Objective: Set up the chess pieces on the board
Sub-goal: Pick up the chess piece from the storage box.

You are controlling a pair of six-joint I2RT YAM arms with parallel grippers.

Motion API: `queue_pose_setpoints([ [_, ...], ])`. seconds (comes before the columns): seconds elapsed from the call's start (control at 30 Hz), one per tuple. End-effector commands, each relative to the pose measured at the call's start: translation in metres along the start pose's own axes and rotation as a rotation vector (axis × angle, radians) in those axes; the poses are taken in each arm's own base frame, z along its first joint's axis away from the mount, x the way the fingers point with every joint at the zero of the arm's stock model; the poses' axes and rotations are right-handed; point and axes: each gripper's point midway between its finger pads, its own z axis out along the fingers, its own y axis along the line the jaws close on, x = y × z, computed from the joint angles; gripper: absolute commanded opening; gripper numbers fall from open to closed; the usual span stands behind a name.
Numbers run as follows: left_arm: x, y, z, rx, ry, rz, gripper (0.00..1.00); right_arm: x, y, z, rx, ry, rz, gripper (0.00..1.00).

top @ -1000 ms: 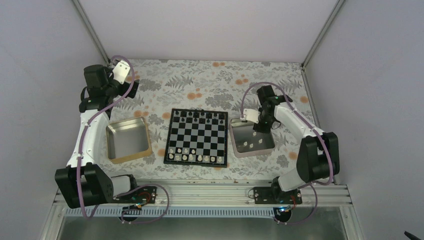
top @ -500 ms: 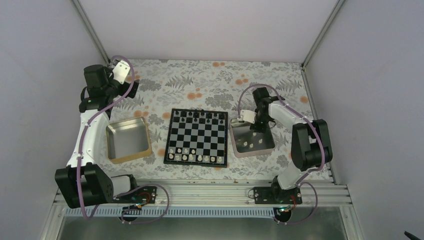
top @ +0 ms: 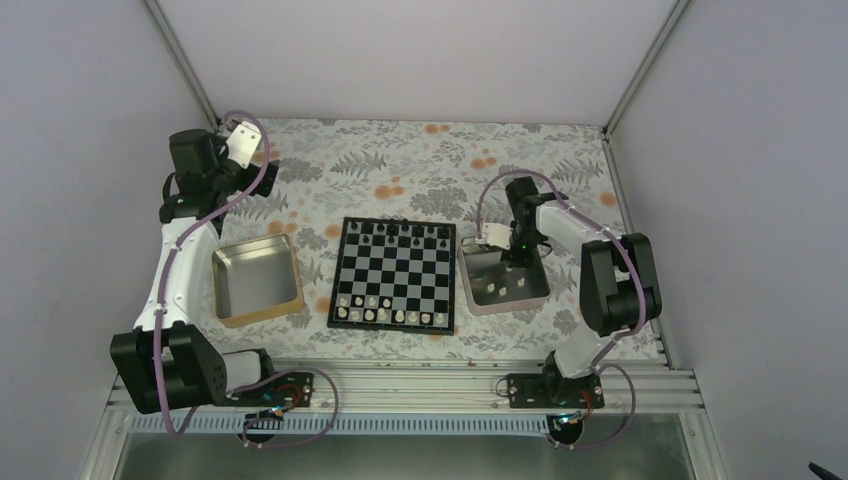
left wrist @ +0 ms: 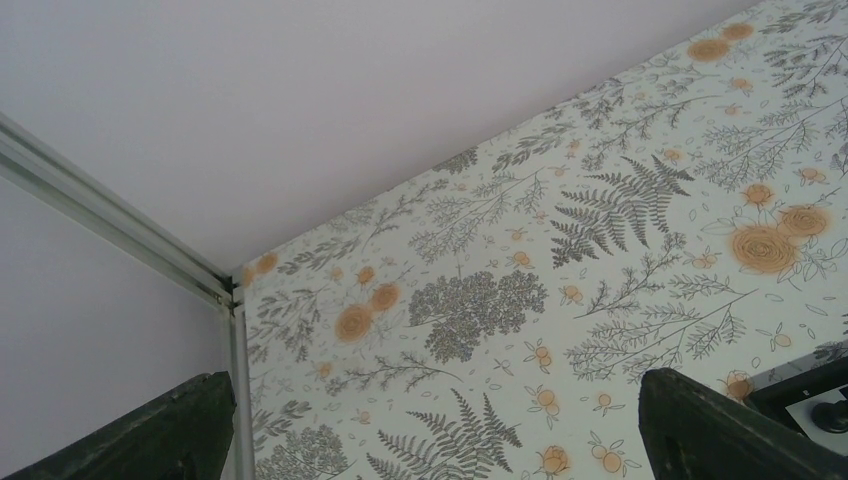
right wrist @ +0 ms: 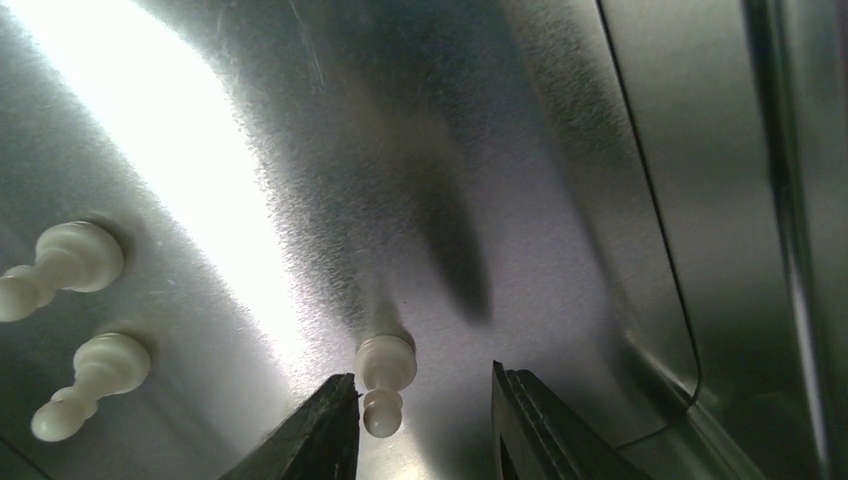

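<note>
Two arms stand at the near edge of a table with a flowered tablecloth (top: 400, 165). At the far left, the left arm (top: 178, 262) stretches to the back corner. The left gripper (left wrist: 435, 440) hangs above the cloth, well apart from all things of the task. In its wrist view the two dark fingertips (left wrist: 150, 430) stand wide apart, with only cloth and the pale wall (left wrist: 300, 100) between them, so this claw is released and carries nothing. In front of it lies a gold-rimmed tray (top: 221, 290).

In the middle, the board (top: 395, 268) lies flat between the two trays. Black pieces (top: 400, 232) fill its far row. White chess pieces (top: 390, 316) stand along its near row, and a few more stand in the second row toward the left side.

Just beside the right rim of the board lies a silver tray (top: 480, 308), with some more white pieces near its front. The right arm (top: 570, 235) bends over its far part and hides that part from above. The right gripper (right wrist: 425, 430) is low inside this tray. Its fingers are apart, not clenched, and one small white piece (right wrist: 385, 370) sits between them on the metal floor. This piece is very close to one finger, and whether it touches I cannot tell. To the other finger there is a clear gap. Two other white pieces (right wrist: 70, 265) sit to one side, and the raised wall of the tray (right wrist: 700, 250) runs near the opposite side.
</note>
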Motion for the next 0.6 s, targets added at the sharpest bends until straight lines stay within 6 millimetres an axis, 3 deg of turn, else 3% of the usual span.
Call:
queue_pose_setpoints([
  [0.0, -0.011, 0.004, -0.002, -0.002, -0.031, 0.004, 1.00, 0.006, 0.007, 0.011, -0.048, 0.010, 0.028, 0.35],
  [0.27, -0.011, 0.004, -0.003, -0.001, -0.031, 0.002, 1.00, 0.003, 0.005, 0.015, -0.055, -0.004, 0.029, 0.32],
  [0.4, -0.010, 0.004, -0.002, -0.001, -0.029, 0.002, 1.00, 0.000, 0.005, 0.012, -0.058, -0.018, 0.029, 0.18],
  [0.57, -0.011, 0.004, -0.003, -0.001, -0.031, 0.002, 1.00, -0.001, 0.001, -0.002, -0.040, -0.017, 0.033, 0.09],
])
